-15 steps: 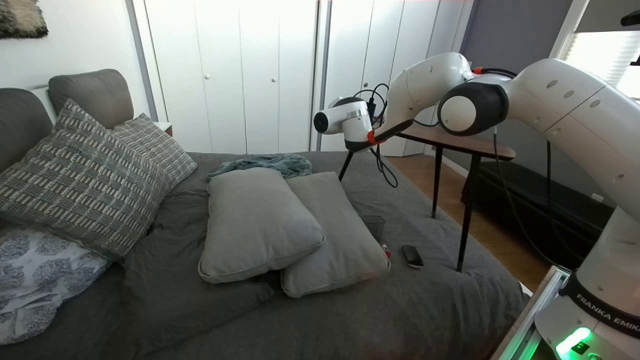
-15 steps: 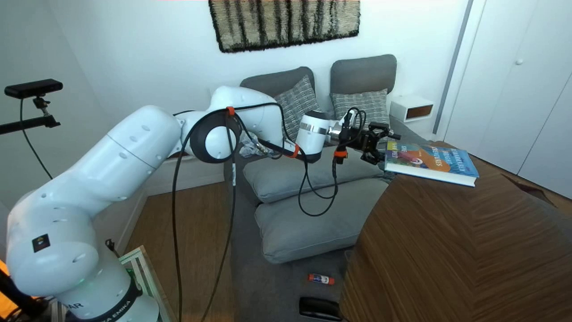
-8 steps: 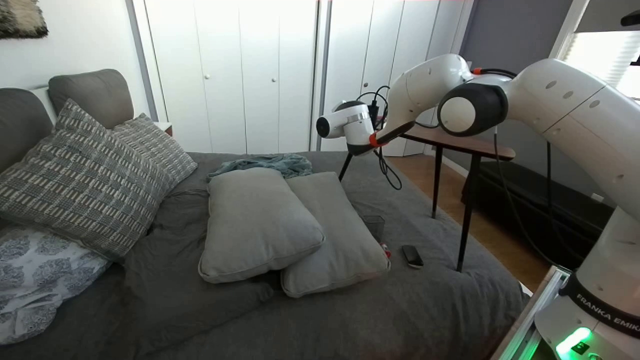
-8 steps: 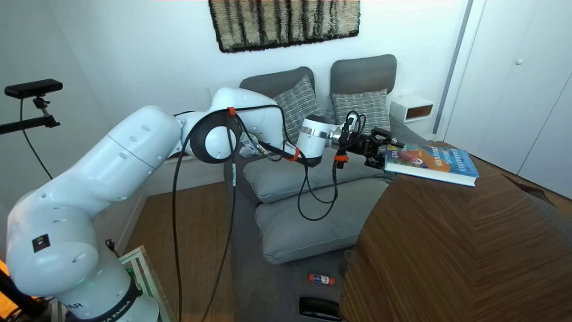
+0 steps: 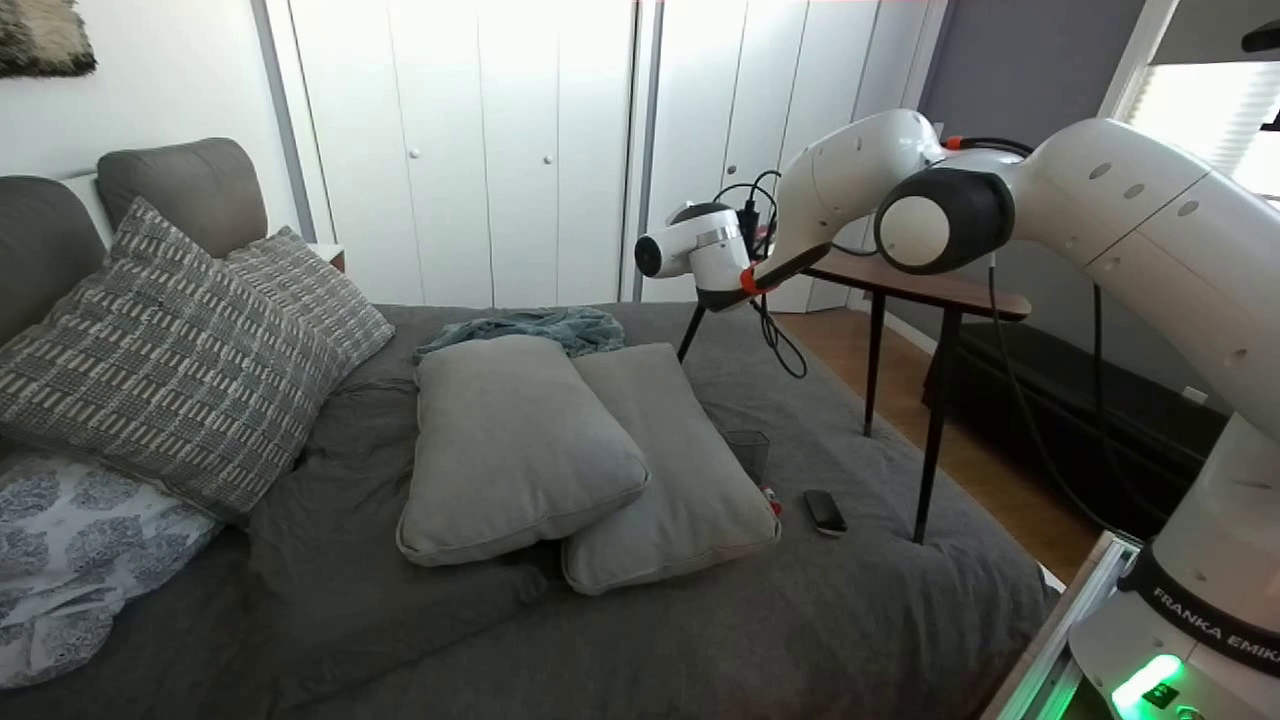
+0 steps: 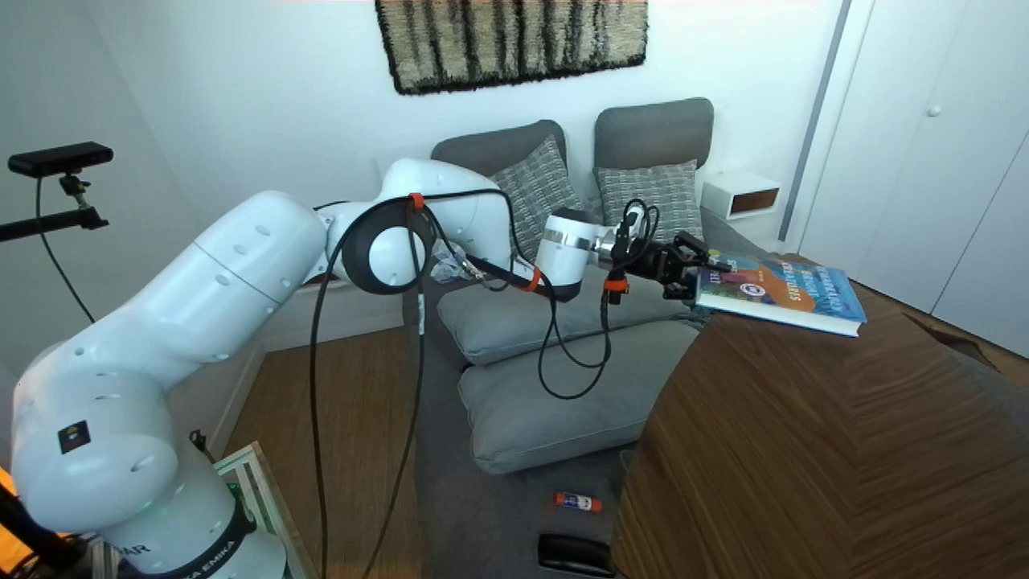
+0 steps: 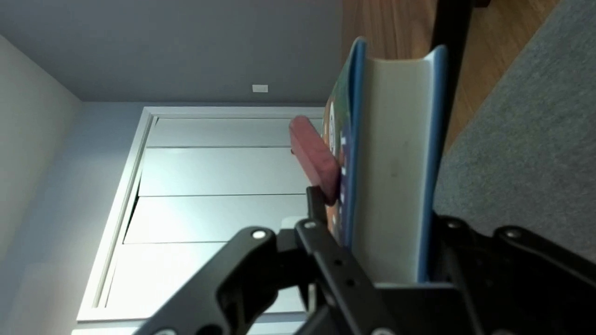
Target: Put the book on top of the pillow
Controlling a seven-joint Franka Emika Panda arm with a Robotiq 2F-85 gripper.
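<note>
Over the last second the gripper (image 6: 704, 280) had reached a little farther right, and the book (image 6: 780, 288) had edged slightly right on the brown table (image 6: 804, 450). The upper finger (image 6: 709, 261), higher a moment earlier, lay low over the cover's left end. That small nudge suggested contact, so the step in hand was probably taking hold of the book.

In the wrist view the page block stood between the jaws, with a reddish pad (image 7: 316, 160) on or just above the cover and the lower side mostly hidden beneath. Whether the grip had tightened could not be told. A firm squeeze seemed due before any lift; pushing farther right might only slide the book along.

The book still lay flat on the table, its left end apparently jutting past the edge, so the carrying was all to come. In an exterior view the left light grey pillow (image 5: 520, 450) overlapped the right light grey pillow (image 5: 690, 470), neither having shifted; which was meant could not be told. A red tube (image 6: 577, 503) on the bed (image 6: 490, 515) had stayed put too.
</note>
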